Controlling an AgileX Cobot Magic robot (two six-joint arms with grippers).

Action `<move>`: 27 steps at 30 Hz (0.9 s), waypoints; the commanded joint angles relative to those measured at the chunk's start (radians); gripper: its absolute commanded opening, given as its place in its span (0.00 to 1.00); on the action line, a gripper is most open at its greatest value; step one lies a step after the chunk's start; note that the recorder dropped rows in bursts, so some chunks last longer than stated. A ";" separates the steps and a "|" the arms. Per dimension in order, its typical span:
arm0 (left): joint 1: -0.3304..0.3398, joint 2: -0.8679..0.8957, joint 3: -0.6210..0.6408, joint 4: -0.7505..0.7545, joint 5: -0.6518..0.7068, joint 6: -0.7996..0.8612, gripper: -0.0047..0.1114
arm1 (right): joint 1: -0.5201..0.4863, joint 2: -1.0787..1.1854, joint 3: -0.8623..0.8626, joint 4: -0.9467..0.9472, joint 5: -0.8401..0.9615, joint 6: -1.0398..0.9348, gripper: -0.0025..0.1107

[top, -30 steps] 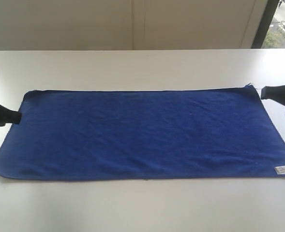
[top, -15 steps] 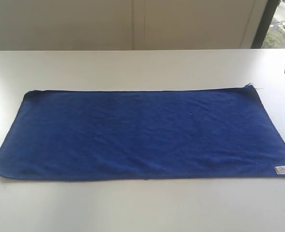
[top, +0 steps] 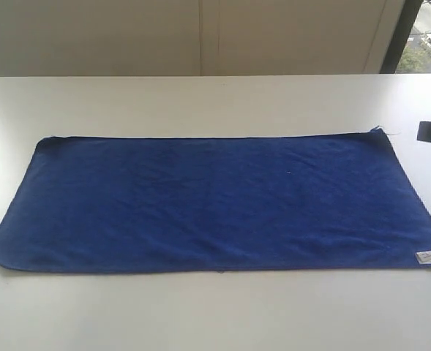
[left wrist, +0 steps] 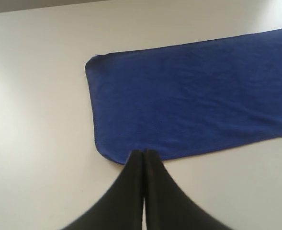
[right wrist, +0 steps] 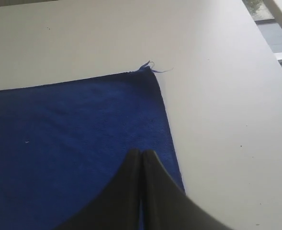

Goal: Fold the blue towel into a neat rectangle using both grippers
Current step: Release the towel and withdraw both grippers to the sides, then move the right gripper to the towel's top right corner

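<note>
The blue towel (top: 215, 201) lies spread flat on the white table (top: 215, 102), long side across the exterior view, with its white label (top: 426, 257) at the near right corner. My left gripper (left wrist: 143, 152) is shut and empty, and hangs above the towel (left wrist: 188, 100) near one corner; it is outside the exterior view. My right gripper (right wrist: 141, 152) is also shut and empty, above the towel (right wrist: 73, 134) close to its short edge and frayed corner (right wrist: 148, 66). Only its dark tip (top: 429, 131) shows at the exterior view's right edge.
A pale wall (top: 200, 36) runs behind the table's far edge. A window (top: 427, 36) shows at the far right. The table's right edge (right wrist: 270, 28) is close to the right gripper.
Both grippers have drawn back from the towel's short ends. The left one has left the exterior view; the right one now shows only at the right edge. The towel has not moved.
</note>
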 commanded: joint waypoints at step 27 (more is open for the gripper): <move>0.000 -0.115 0.004 0.001 0.068 -0.006 0.04 | -0.203 0.718 -0.580 0.497 0.508 -0.593 0.05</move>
